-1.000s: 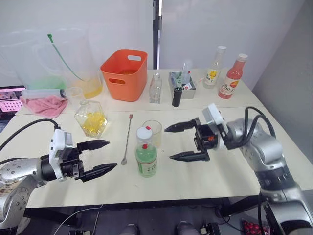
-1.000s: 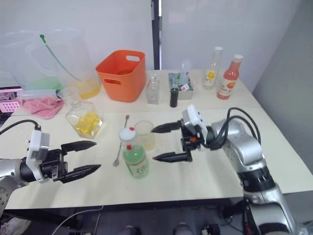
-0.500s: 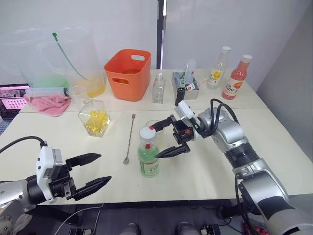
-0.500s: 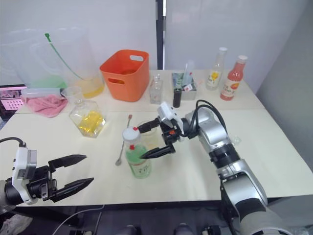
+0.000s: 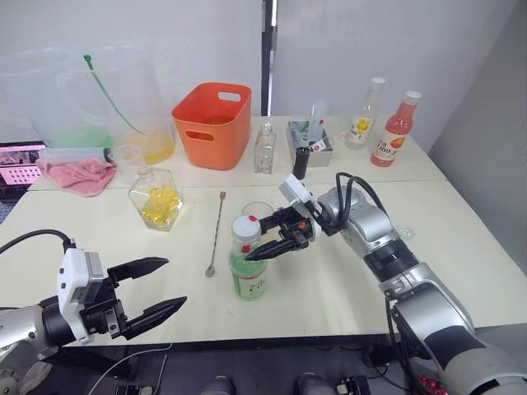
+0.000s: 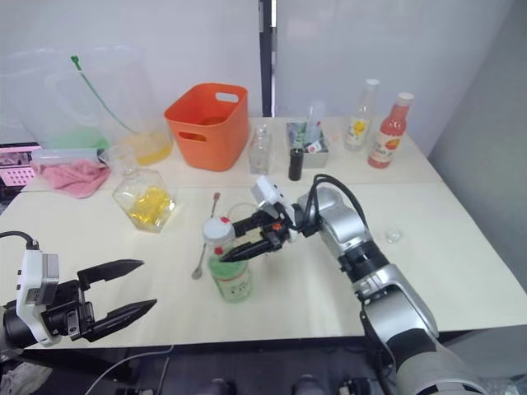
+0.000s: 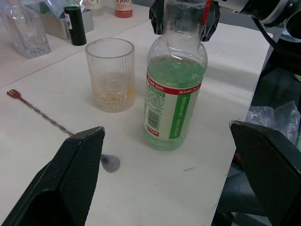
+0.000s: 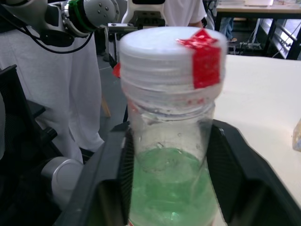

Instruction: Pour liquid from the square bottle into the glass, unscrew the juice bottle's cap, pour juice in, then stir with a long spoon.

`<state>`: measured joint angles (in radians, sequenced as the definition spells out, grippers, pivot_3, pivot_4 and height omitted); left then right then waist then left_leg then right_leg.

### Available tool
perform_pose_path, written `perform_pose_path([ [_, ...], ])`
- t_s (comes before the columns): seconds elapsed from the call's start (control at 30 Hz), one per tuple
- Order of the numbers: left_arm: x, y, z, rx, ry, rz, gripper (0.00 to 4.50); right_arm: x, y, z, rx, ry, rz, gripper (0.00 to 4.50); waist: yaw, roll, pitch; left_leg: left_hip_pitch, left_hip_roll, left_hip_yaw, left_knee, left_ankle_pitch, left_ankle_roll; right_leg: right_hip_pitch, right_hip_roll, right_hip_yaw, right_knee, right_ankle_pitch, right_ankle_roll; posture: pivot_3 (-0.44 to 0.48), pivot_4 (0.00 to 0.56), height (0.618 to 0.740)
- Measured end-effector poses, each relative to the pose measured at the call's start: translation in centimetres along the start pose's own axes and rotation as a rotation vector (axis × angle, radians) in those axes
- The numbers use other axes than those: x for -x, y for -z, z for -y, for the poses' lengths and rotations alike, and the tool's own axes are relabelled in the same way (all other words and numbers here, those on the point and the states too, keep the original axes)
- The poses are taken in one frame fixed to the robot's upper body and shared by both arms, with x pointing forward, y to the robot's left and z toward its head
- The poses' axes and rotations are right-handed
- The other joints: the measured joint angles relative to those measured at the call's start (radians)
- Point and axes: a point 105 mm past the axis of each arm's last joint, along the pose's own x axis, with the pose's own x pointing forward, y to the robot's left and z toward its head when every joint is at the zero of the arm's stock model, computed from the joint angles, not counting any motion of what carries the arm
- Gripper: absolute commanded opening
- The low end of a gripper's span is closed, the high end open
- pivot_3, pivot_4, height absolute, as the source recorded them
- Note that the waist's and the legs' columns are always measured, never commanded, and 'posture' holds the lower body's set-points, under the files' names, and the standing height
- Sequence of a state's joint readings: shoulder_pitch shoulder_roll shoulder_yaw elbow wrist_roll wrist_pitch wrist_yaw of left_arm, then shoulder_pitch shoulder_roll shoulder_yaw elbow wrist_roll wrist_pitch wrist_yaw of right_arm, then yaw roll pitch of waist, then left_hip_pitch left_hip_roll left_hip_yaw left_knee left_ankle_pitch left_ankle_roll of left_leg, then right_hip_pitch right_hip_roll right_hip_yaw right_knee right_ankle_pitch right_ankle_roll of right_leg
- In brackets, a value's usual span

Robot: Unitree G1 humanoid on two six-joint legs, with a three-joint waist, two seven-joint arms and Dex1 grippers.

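Note:
The juice bottle (image 5: pixel 248 267) stands upright near the table's front middle, green liquid inside, its white cap (image 5: pixel 245 226) on with a red tab. My right gripper (image 5: pixel 254 239) reaches in from the right and is closing on the bottle's neck just under the cap; its fingers (image 8: pixel 106 169) are on both sides. The glass (image 7: pixel 110 75), with a little yellow liquid at the bottom, stands just behind the bottle. The long spoon (image 5: pixel 216 234) lies flat to their left. The square bottle (image 5: pixel 159 202) sits further back left. My left gripper (image 5: pixel 174 282) hovers open at the front left, holding nothing.
Along the back stand an orange basket (image 5: pixel 212 123), a large clear jug (image 5: pixel 123 99), a measuring cup (image 5: pixel 128 156), a pink cloth (image 5: pixel 78 174), a small clear bottle (image 5: pixel 263 148), a metal box (image 5: pixel 311 136), and a yellow-labelled bottle (image 5: pixel 362 123) beside a pink-red one (image 5: pixel 391 136).
My right gripper swung left to the juice bottle and its fingers are closing around the neck. My left gripper drew back toward the front left, staying open.

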<state>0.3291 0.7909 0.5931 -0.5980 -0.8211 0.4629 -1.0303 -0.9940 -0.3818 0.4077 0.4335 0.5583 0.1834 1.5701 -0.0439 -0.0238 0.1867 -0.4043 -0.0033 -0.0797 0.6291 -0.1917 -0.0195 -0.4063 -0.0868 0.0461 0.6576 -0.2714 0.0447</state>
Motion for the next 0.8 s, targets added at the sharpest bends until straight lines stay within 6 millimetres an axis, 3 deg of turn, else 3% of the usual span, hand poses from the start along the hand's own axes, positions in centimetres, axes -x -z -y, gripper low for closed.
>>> perform_pose_path([
  [0.33, -1.0, -0.2, -0.2, -0.014, 0.057, 0.007, 4.5, 0.8, -0.6, -2.1, -0.024, 0.06, 0.017, 1.28, 0.003, 0.0, 0.0, -0.001, 0.001, 0.0, 0.0, 0.0, 0.0, 0.0, 0.001, 0.0, 0.0, 0.0, 0.0, 0.0, 0.15, 0.74],
  [0.6, -3.1, -0.3, -1.3, -0.008, 0.171, 0.029, 4.5, 1.5, -3.2, -3.5, -0.039, 0.428, -0.001, 1.28, 0.006, 0.0, 0.0, -0.002, 0.001, 0.0, 0.0, 0.0, 0.0, -0.001, 0.002, -0.001, 0.0, 0.0, 0.0, 0.0, 0.15, 0.74],
  [0.8, -4.7, -0.2, -1.7, 0.009, 0.262, 0.041, 4.5, 0.9, -2.1, -4.4, -0.175, 0.734, 0.041, 1.28, 0.004, 0.0, 0.0, -0.002, 0.001, 0.0, 0.0, 0.0, 0.0, -0.002, 0.002, 0.0, 0.0, 0.0, 0.0, 0.0, 0.15, 0.74],
])
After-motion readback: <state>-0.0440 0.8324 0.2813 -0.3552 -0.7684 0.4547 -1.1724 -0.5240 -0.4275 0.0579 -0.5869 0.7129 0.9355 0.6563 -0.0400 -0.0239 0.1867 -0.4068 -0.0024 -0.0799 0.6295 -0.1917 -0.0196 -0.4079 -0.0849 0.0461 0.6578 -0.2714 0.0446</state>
